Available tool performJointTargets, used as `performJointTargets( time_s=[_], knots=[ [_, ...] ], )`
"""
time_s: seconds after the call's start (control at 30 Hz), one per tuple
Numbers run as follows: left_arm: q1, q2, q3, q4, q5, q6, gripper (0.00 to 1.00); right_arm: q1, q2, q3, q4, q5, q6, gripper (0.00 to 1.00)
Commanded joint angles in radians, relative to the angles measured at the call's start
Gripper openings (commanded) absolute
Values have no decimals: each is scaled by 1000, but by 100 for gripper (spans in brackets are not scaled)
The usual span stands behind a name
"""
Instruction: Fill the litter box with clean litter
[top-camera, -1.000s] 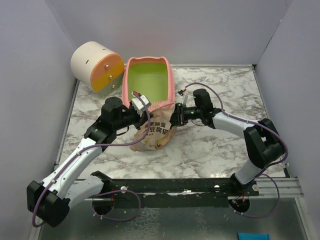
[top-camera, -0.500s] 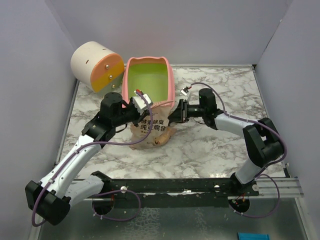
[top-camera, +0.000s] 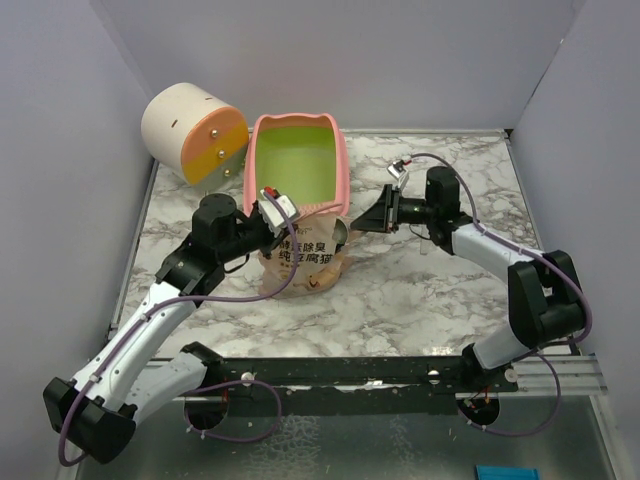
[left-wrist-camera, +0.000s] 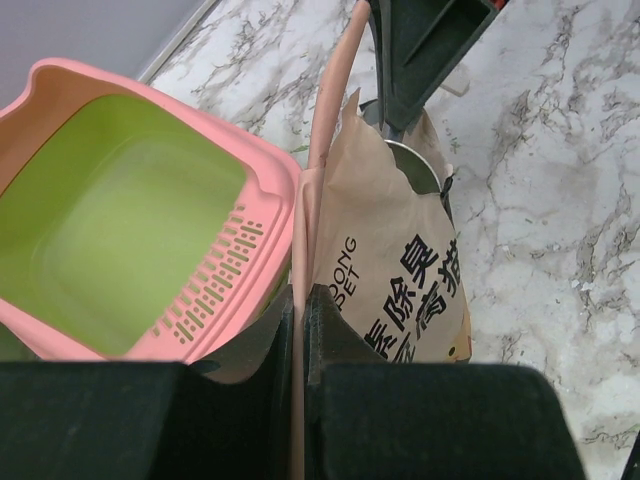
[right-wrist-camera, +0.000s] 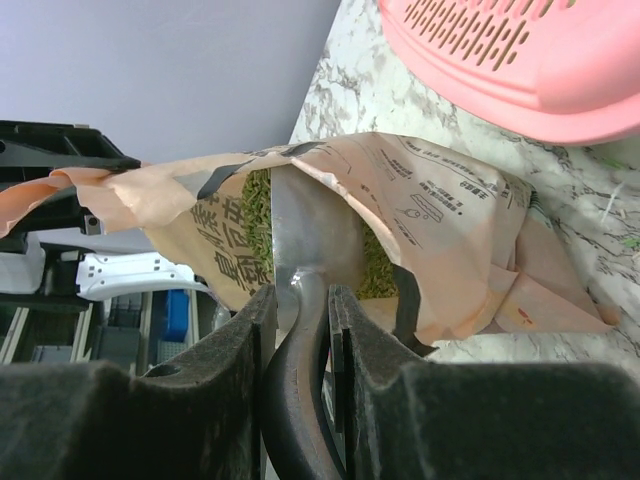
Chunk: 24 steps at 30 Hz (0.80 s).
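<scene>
The pink litter box (top-camera: 340, 165) with its lime-green inside (left-wrist-camera: 120, 225) lies at the back, holding no granules. In front of it stands the tan printed pouch (top-camera: 303, 262), its mouth open. My left gripper (top-camera: 276, 222) is shut on the pouch's top edge (left-wrist-camera: 298, 300). My right gripper (top-camera: 375, 216) is shut on the dark handle of the grey metal scoop (right-wrist-camera: 310, 235). The scoop's blade sits in the pouch mouth (right-wrist-camera: 440, 215). Clean litter (right-wrist-camera: 256, 215) shows as greenish granules inside the pouch, on both sides of the blade.
A cream-and-orange cylinder (top-camera: 193, 130) lies at the back left, beside the litter box. Grey walls close the marble table (top-camera: 440, 290) on three sides. A few stray granules (right-wrist-camera: 628, 240) lie on the table near the pouch.
My right gripper has drawn back to the right and farther away with the scoop. The left gripper shifted slightly left, and the pouch now stands more upright.
</scene>
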Motion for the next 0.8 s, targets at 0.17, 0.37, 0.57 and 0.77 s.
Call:
performJointTargets(
  time_s=[0.17,0.37,0.57,0.77],
  knots=[
    [4,-73,-4,168,21,-22,0,-73,-75,-31,-25,-82,-4,1],
    [4,-75,-14,175,20,-29,0,-137,-108,-57,-43,-114,-4,1],
    [4,-76,-30,191,1,-38,0,-176,-127,-96,4,-147,45,1],
    [4,-92,-59,223,-4,-59,3,-198,-118,-179,187,-178,180,1]
  ],
)
